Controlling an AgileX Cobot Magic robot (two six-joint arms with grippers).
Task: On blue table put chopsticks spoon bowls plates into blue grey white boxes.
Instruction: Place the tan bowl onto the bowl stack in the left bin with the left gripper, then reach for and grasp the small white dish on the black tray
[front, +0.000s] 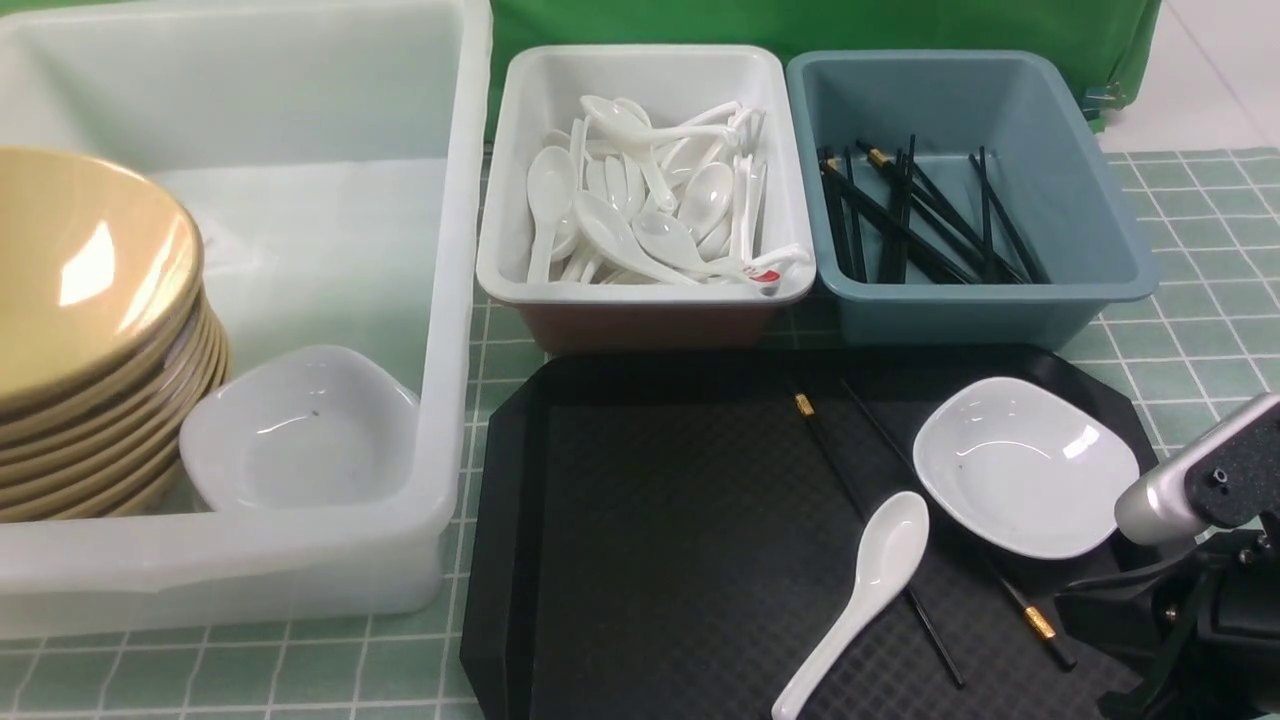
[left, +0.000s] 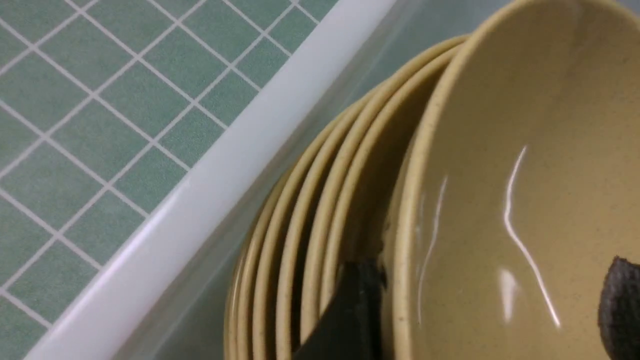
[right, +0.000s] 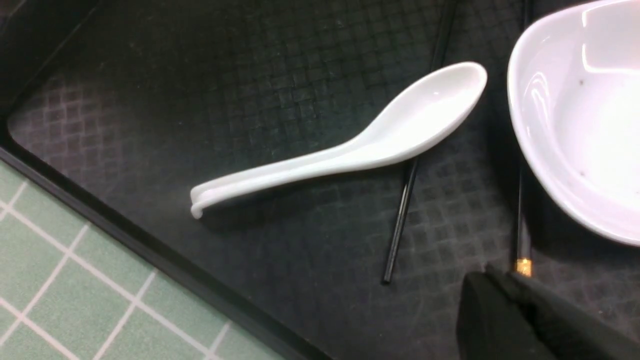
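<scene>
On the black tray lie a white spoon, a white bowl and two black chopsticks, one running under the bowl. My right gripper is shut, its tips just over that chopstick's gold-banded end; I cannot tell if they touch it. The spoon lies across the other chopstick. My left gripper is open and straddles the rim of the top tan bowl: one finger outside, the other inside. It is out of the front view.
The big white box at left holds the tan bowl stack and a white bowl. The small white box holds several spoons. The blue-grey box holds several chopsticks. Green checked cloth covers the table.
</scene>
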